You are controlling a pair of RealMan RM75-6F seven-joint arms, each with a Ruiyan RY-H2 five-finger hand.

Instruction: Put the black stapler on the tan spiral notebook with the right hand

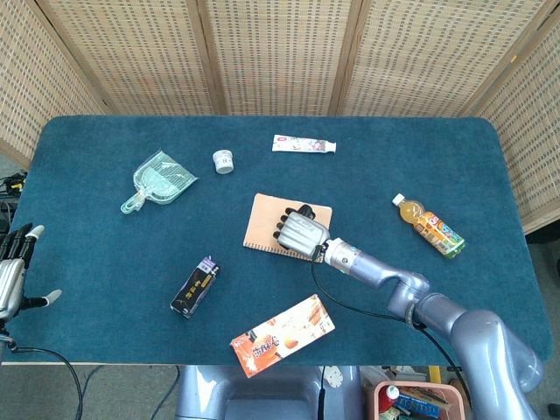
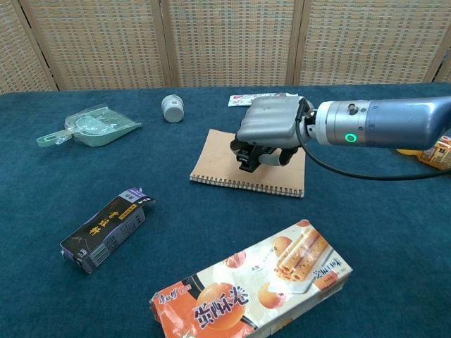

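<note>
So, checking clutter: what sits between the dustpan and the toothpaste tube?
A small white jar, standing between dustpan and tube; both views show it.

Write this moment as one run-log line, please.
right robot hand: over tan spiral notebook, holds black stapler | stapler released: not yet | left robot hand: open, at table edge

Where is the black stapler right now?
In the right hand, held over the tan spiral notebook at table centre; only black parts beneath the fingers show.
</note>
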